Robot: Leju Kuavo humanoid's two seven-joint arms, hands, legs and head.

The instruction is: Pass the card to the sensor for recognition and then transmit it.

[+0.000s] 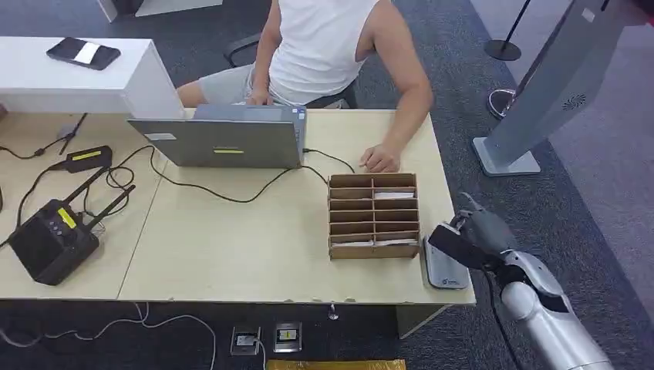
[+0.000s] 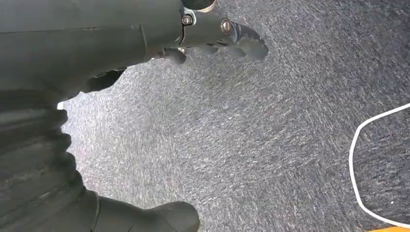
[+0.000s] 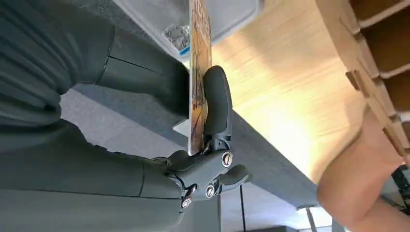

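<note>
The left hand (image 2: 212, 34) hung over grey carpet, holding nothing; its fingers (image 2: 241, 41) looked loosely curled, though whether they were together or apart could not be told for certain. To its right stood the cardboard sorter (image 1: 374, 216) on the table (image 1: 231, 247). Just beyond it lay the grey sensor (image 1: 443, 270), beside the fingers of the right hand (image 1: 470, 235). That hand pinched the card (image 3: 199, 72) edge-on between thumb and a dark finger (image 3: 217, 101), the card jutting past the fingertips towards the sensor's pad. The step appeared to be presenting the card for reading. Next, the hand would likely need to bring the card's face onto the pad, then carry it to the seated person's hand (image 1: 380, 159).
</note>
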